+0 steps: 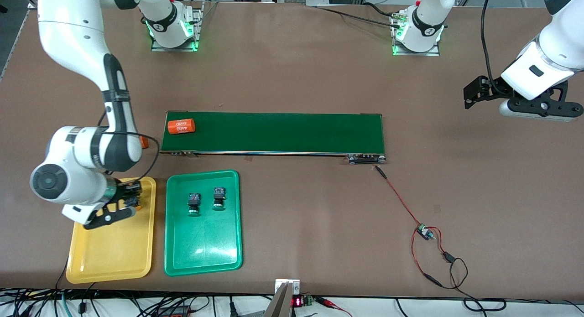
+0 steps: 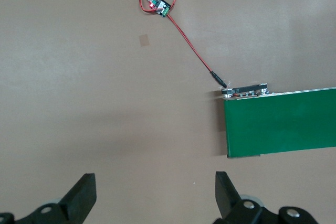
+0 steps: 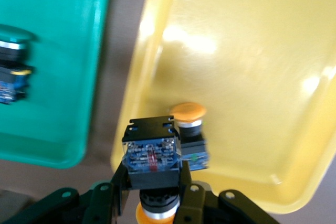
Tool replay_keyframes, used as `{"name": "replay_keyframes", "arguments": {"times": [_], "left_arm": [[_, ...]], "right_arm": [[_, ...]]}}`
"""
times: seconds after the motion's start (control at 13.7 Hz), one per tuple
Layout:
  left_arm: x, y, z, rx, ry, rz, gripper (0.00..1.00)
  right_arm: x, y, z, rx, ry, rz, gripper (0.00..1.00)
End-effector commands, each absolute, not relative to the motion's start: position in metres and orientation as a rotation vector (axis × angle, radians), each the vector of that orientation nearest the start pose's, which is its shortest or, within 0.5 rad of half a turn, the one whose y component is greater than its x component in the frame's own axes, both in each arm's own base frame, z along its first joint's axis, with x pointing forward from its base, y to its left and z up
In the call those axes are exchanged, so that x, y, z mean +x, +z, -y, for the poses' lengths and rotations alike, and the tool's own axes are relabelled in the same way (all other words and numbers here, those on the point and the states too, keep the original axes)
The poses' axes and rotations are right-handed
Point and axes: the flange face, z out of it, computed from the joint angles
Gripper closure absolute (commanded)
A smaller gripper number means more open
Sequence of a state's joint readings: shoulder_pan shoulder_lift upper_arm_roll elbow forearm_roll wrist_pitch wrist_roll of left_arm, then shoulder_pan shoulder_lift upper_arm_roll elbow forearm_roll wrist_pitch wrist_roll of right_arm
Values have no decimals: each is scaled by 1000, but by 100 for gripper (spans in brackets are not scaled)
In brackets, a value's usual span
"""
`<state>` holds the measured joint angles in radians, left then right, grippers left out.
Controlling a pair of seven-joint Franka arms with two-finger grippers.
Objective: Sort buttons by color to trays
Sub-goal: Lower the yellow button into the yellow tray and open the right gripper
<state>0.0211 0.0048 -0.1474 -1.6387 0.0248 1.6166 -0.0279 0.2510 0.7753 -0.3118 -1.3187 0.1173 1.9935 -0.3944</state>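
Note:
My right gripper (image 3: 153, 181) (image 1: 129, 198) hangs over the end of the yellow tray (image 3: 247, 145) (image 1: 114, 244) farthest from the front camera. It is shut on a yellow-orange button (image 3: 151, 153), black body up and orange cap down. A second yellow-orange button (image 3: 190, 129) lies in the yellow tray just beside it. Two green buttons (image 1: 194, 203) (image 1: 219, 198) lie in the green tray (image 1: 203, 253) (image 3: 58, 77). My left gripper (image 2: 155, 195) (image 1: 543, 108) waits open and holds nothing, over bare table at the left arm's end.
A long dark-green conveyor belt (image 1: 273, 132) runs across the table's middle with an orange "4680" cylinder (image 1: 181, 126) on the right arm's end. A red wire and small circuit board (image 1: 425, 232) trail from the belt's other end.

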Motion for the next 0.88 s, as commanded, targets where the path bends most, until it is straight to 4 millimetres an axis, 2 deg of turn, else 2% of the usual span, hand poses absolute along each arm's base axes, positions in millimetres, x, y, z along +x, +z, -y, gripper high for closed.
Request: {"name": "replay_keyframes", "arguments": {"times": [0.0, 0.22, 0.44, 0.59, 0.66, 0.73, 0.8], "left_arm": [[555, 601, 68, -3089, 42, -169, 0], [555, 601, 68, -3089, 42, -171, 0], [555, 601, 68, -3089, 42, -171, 0], [555, 600, 68, -3089, 44, -171, 0], [555, 602, 68, -3089, 39, -171, 0], [555, 601, 68, -3089, 42, -171, 0], [555, 601, 68, -3089, 42, -171, 0]], "right_arm": [[742, 267, 6, -3188, 59, 699, 100], [751, 241, 33, -3201, -43, 787, 100], [759, 212, 52, -3228, -186, 861, 100], [759, 199, 60, -3231, -217, 894, 100], [758, 196, 71, -3226, -211, 911, 100], [757, 196, 77, -3225, -210, 910, 91], [757, 195, 80, -3227, -210, 885, 29]]}}
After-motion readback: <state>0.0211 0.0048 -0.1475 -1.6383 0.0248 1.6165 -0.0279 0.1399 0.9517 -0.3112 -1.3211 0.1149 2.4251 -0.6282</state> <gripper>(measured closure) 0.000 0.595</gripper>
